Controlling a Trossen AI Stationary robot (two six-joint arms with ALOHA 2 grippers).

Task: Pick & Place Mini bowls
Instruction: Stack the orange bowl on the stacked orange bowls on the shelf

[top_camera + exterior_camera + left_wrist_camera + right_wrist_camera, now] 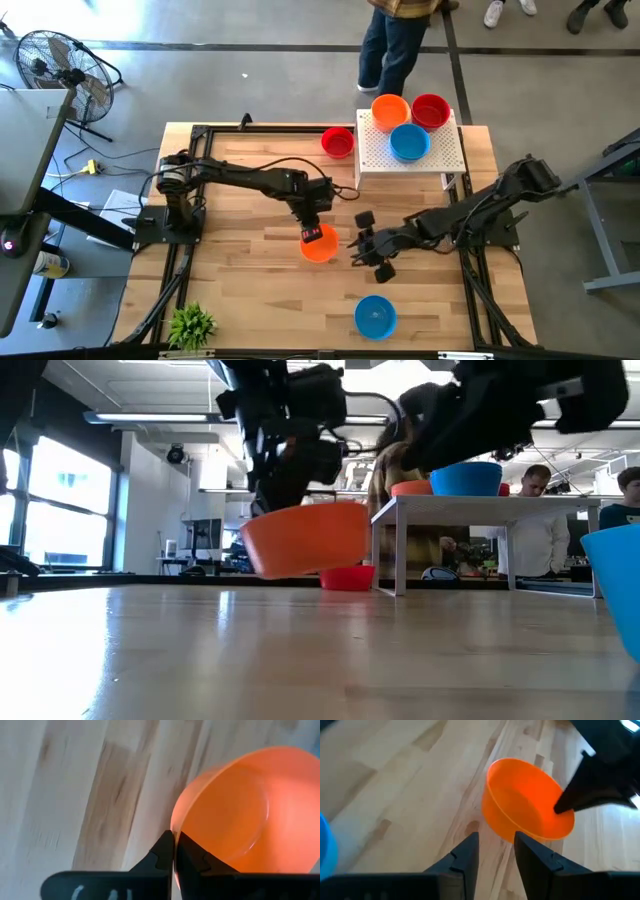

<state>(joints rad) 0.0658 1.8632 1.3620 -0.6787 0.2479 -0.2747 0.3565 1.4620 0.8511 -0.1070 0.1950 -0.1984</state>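
My left gripper is over the middle of the table, shut on an orange mini bowl, which the low view shows as the orange bowl in the air. My right gripper is open and hovers just right of that bowl, touching nothing; its wrist view looks onto the orange bowl. A blue bowl sits on its base near the table's near edge. A red bowl stands on the table by the white box. An orange, a red and a blue bowl rest on the box. My left gripper pinches the orange bowl's rim, on the bowl's far side, with one finger inside the bowl and the other finger outside. The fingers come from above, pointing down. The bowl is lifted clear of the table and hangs slightly tilted.
The white perforated box stands on legs at the far right of the table. A small green plant sits at the near left corner. A person's legs stand beyond the far edge. Bare wood lies left of the held bowl.
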